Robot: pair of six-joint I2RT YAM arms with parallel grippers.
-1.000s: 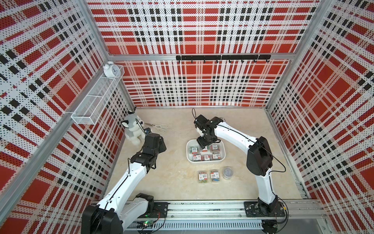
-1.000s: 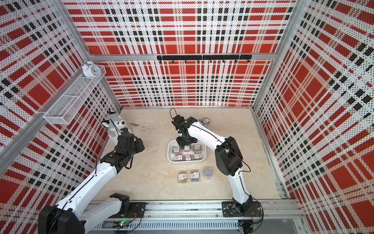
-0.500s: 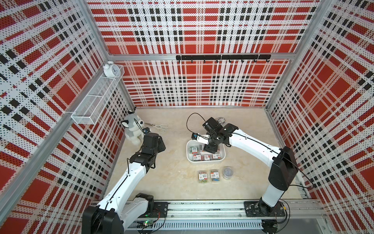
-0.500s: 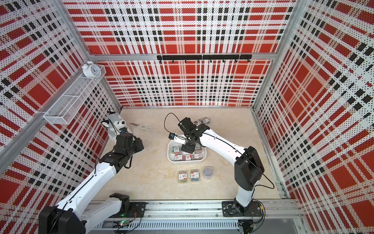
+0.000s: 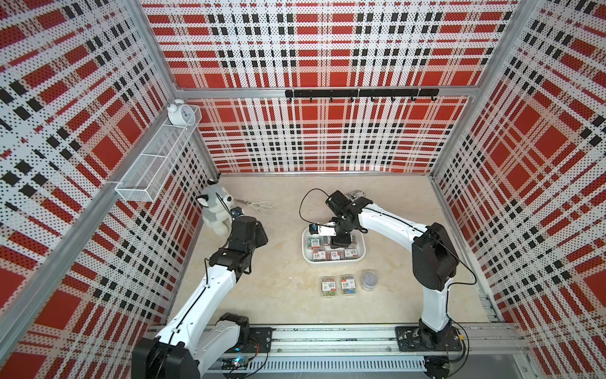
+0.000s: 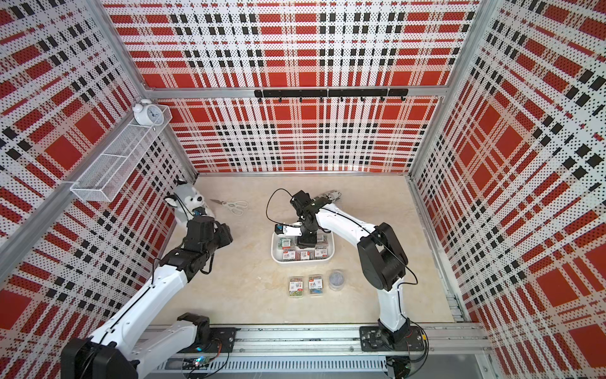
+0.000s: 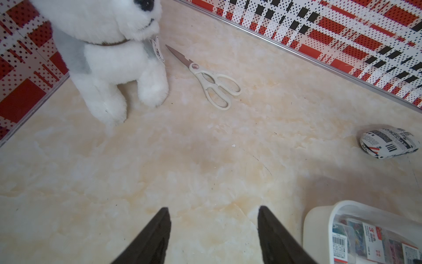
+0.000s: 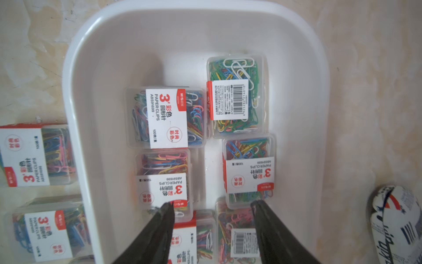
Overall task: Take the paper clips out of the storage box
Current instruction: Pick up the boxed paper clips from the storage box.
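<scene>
- Right claw (image 8: 212,204) hangs spread wide over the paper clip cases (image 8: 167,117) in the white box (image 8: 75,91), pinching nothing.
- Box sits mid-frame in both top views. Two loose cases (image 5: 329,287) and a round tub (image 5: 369,279) are on the table (image 5: 278,288) just below it.
- Left claw (image 7: 214,208) is spread too, empty, over bare table.

The right gripper (image 5: 340,243) has stayed over the white rectangular plastic storage box (image 5: 334,261), and it is now held low over the small clear plastic cases of coloured paper clips (image 8: 166,117). The black elbow of the right arm (image 5: 433,262), which was swung outward half a second ago, has been drawn back nearer to the box.
</scene>
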